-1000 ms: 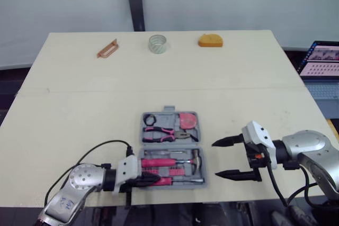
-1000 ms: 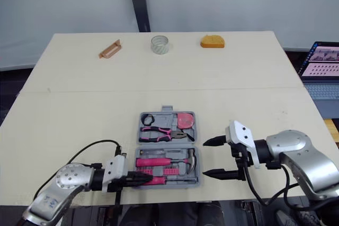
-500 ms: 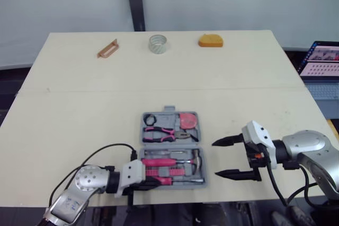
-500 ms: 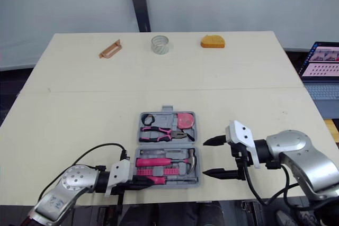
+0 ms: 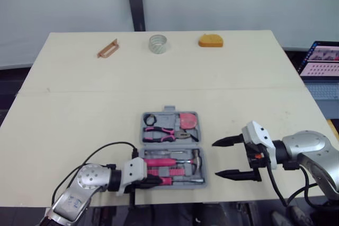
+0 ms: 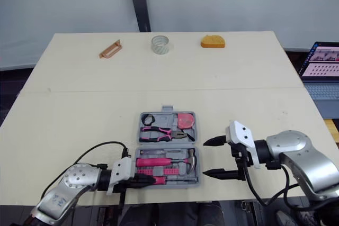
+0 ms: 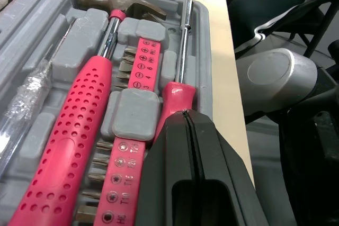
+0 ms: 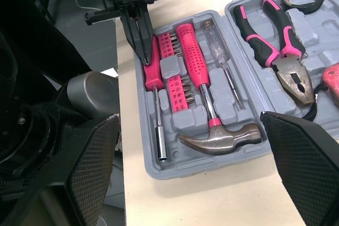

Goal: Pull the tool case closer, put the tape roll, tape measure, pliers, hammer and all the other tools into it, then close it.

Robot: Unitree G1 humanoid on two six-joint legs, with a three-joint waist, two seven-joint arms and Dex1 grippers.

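The grey tool case [image 5: 169, 113] lies open near the table's front edge. It holds a pink-handled hammer [image 5: 175, 161], pliers [image 5: 159, 132], a bit strip [image 7: 139, 72] and a pink driver [image 7: 172, 96]. My left gripper [image 5: 152, 179] is shut, its tips resting on the driver's handle in the case's near half. My right gripper [image 5: 215, 159] stands open just right of the case, with nothing between its fingers [image 8: 92, 173]. At the far edge sit a clear tape roll [image 5: 158, 43], an orange bread-shaped thing [image 5: 210, 41] and an orange-brown tool [image 5: 107, 48].
A laptop [image 5: 320, 62] stands off the table's right side. A black cable [image 5: 100, 149] loops from the left arm over the table's near left. Bare tabletop [image 5: 169, 83] stretches between the case and the far items.
My left arm has slid a little to the right, bringing its shut fingers further over the case's near half. The right gripper and the tools have not moved.
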